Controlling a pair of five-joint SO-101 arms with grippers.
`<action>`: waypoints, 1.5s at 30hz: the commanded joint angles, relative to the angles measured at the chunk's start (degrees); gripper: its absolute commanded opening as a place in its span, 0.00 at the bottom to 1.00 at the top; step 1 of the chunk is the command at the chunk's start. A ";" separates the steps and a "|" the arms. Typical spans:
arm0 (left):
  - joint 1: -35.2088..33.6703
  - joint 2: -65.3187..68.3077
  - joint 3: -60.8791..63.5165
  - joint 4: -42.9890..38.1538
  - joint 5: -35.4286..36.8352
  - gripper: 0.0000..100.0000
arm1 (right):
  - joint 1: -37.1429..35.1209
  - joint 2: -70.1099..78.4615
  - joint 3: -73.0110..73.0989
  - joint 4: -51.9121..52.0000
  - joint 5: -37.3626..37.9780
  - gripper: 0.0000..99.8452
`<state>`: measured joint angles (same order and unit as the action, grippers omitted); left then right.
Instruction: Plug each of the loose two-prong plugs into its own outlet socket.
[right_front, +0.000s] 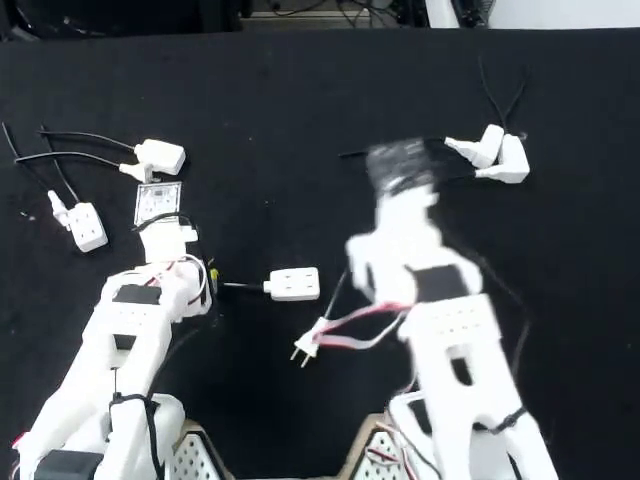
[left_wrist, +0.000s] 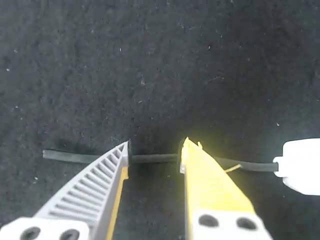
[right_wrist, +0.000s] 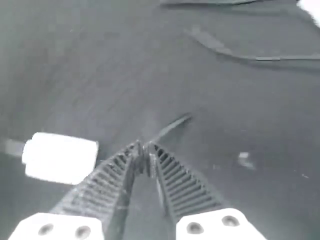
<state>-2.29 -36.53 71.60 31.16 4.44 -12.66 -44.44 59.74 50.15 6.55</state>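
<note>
A white outlet socket (right_front: 293, 284) lies mid-table, its black cord (right_front: 243, 287) running left. My left gripper (right_front: 213, 283) stands over that cord. In the left wrist view the gripper (left_wrist: 156, 150) is open, both fingers over the cord (left_wrist: 152, 158), with the socket (left_wrist: 300, 165) just beyond. A loose white two-prong plug (right_front: 304, 350) lies in front of the socket. My right gripper (right_front: 400, 165) is farther back, smeared. In its own view the right gripper (right_wrist: 145, 150) is shut above the black cloth, a white block (right_wrist: 60, 157) off to one side.
At the back left lie a white plug-and-socket pair (right_front: 158, 156) and another socket (right_front: 88, 226). Two white plug bodies (right_front: 495, 155) with black cords lie at the back right. The black cloth (right_front: 300, 100) covers the table.
</note>
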 joint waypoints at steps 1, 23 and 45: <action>-0.40 -0.88 -0.57 -0.97 0.35 0.17 | -10.55 -1.80 2.51 0.44 5.01 0.01; -0.40 -0.88 -0.48 -0.88 0.35 0.17 | -5.19 12.88 3.82 10.20 30.07 0.01; -0.40 -0.88 -0.48 -1.05 0.35 0.17 | -10.11 -11.12 14.02 24.44 69.71 0.25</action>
<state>-2.29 -36.53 71.60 31.16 4.44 -22.15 -55.60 74.07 74.42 71.34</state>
